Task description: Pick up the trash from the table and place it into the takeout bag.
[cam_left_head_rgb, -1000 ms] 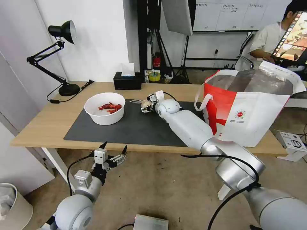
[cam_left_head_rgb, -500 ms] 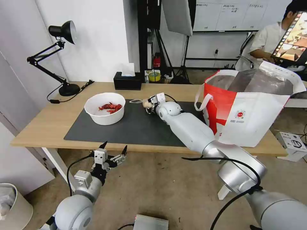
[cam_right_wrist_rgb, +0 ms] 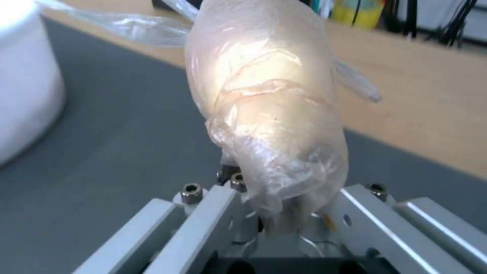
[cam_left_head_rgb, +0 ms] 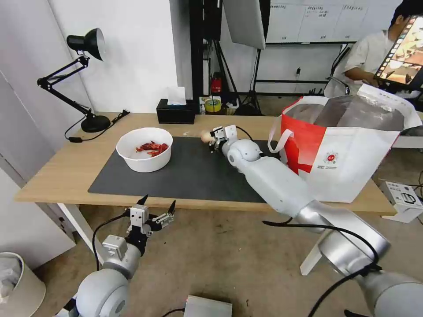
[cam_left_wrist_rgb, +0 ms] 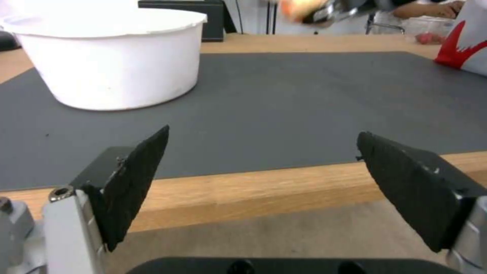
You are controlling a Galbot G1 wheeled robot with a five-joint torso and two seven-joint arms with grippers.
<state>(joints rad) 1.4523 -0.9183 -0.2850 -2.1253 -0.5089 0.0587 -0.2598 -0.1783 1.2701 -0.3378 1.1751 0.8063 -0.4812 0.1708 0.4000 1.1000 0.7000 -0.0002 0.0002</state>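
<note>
Clear wrap crinkling around the beige lump [cam_right_wrist_rgb: 264, 106], clamped in the right hand [cam_left_head_rgb: 212, 140] above the worktop's [cam_left_head_rgb: 57, 176] dark mat [cam_left_head_rgb: 194, 176], beside the takeout bag [cam_left_head_rgb: 352, 149]. Probably light, soft, slippery; pinching loose film, not the lump itself. Left hand [cam_left_head_rgb: 155, 208] hanging apart in front of the edge.

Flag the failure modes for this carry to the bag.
1. Right gripper pinches the wrapped lump mostly by its loose clear film; it may slip free.
2. The takeout bag has a tall rim and strap handles; a low carry could snag there.
3. Left gripper hangs open in front of the table edge.
</note>
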